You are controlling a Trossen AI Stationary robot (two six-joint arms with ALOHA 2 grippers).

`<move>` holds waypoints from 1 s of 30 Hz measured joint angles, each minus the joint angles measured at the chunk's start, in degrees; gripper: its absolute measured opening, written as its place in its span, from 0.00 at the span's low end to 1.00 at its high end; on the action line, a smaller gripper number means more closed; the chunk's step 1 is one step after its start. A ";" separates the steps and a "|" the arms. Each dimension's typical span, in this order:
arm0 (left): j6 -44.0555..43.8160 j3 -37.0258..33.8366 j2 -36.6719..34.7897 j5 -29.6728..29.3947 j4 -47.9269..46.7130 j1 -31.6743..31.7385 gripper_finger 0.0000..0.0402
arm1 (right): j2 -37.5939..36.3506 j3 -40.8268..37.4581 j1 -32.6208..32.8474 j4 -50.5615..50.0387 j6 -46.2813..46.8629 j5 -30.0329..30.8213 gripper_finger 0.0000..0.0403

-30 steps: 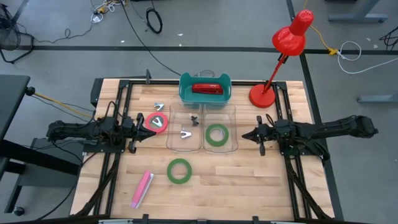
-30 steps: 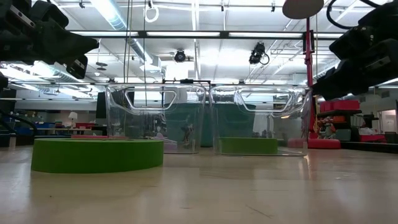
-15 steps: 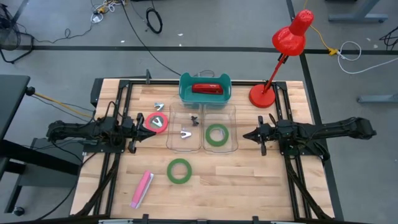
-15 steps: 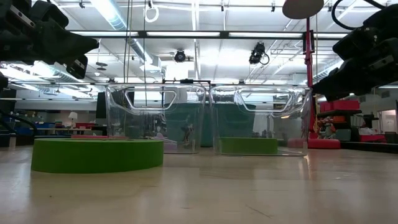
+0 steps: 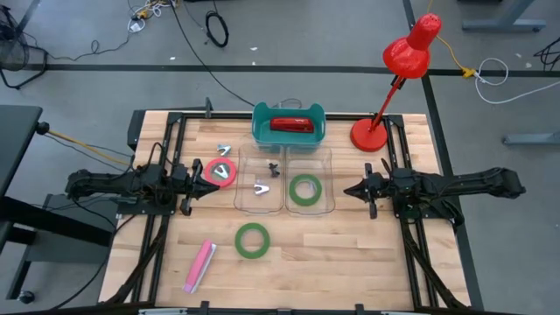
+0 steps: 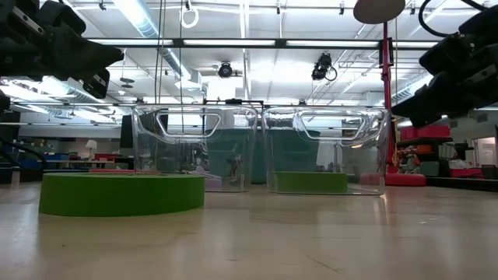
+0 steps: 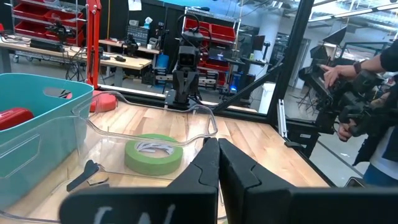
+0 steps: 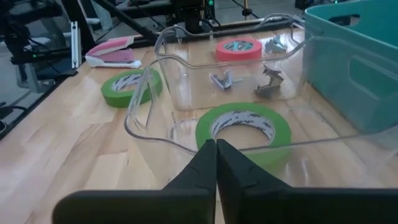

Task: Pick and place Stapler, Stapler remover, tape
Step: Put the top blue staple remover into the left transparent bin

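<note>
Green tape [image 5: 304, 189] inside right clear bin [image 5: 309, 208]

A red lamp [image 5: 398, 74] stands at the table's [image 5: 341, 254] far right corner, just beside a teal bin [image 5: 289, 129]. Two clear bins [image 5: 284, 184] sit side by side right in front of that teal bin. Cables [image 5: 188, 31] trail on the floor beyond.

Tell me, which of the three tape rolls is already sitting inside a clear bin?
The green roll in the right-hand clear bin. The other green roll lies on the bare table nearer the front, and the red-pink roll lies outside the bins by the left gripper.
</note>
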 joint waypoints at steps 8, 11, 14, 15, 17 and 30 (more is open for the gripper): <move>0.02 0.00 -0.02 0.00 0.00 0.00 0.01 | -2.95 0.00 0.01 -0.72 0.13 -0.11 0.03; 0.00 -0.01 -0.01 0.00 0.01 0.02 0.01 | -3.73 0.00 0.00 -0.70 0.13 -0.13 0.02; -0.02 0.00 -0.02 0.00 0.02 0.00 0.01 | -4.50 0.00 0.02 -0.70 0.11 -0.13 0.01; 0.00 -0.01 -0.02 0.01 0.00 0.00 0.01 | -4.83 0.00 0.01 -0.70 0.12 -0.13 0.01; 0.02 0.00 0.00 0.00 0.00 0.02 0.01 | -5.54 0.00 0.00 -0.70 0.13 -0.13 0.01; -0.02 0.00 -0.02 0.01 0.00 0.02 0.01 | -10.40 0.00 0.00 -0.67 0.11 -0.17 0.02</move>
